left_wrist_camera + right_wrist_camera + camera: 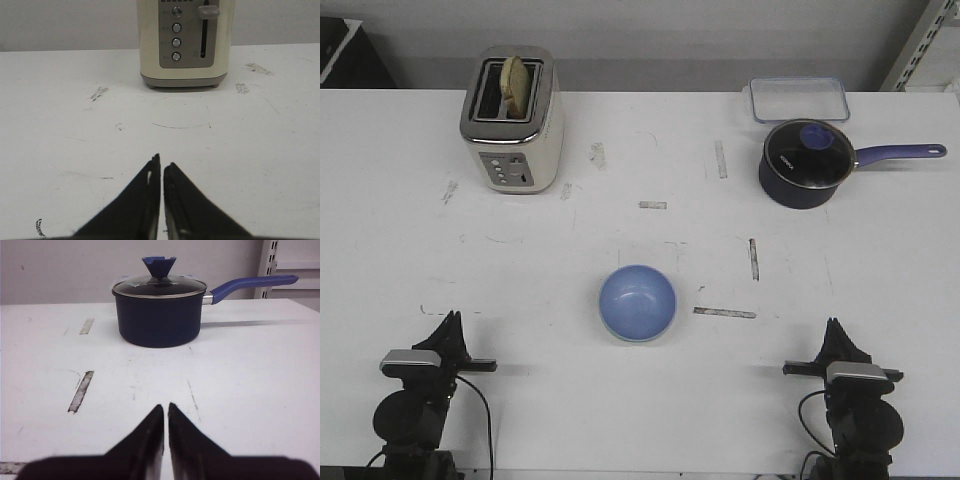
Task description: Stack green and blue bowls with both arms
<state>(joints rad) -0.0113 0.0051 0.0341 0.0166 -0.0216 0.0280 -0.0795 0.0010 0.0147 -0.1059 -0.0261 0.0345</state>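
The light blue bowl sits upright on the white table, near the middle and toward the front. A thin pale edge shows under its near rim; I cannot tell if that is the green bowl, which is otherwise not in view. My left gripper rests at the front left, shut and empty, pointing toward the toaster; its jaws are together in the left wrist view. My right gripper rests at the front right, shut and empty, its jaws together in the right wrist view. Both are well apart from the bowl.
A cream toaster with bread in one slot stands at the back left, also in the left wrist view. A dark navy saucepan with glass lid and long handle stands at the back right, also in the right wrist view. A clear lidded container lies behind it.
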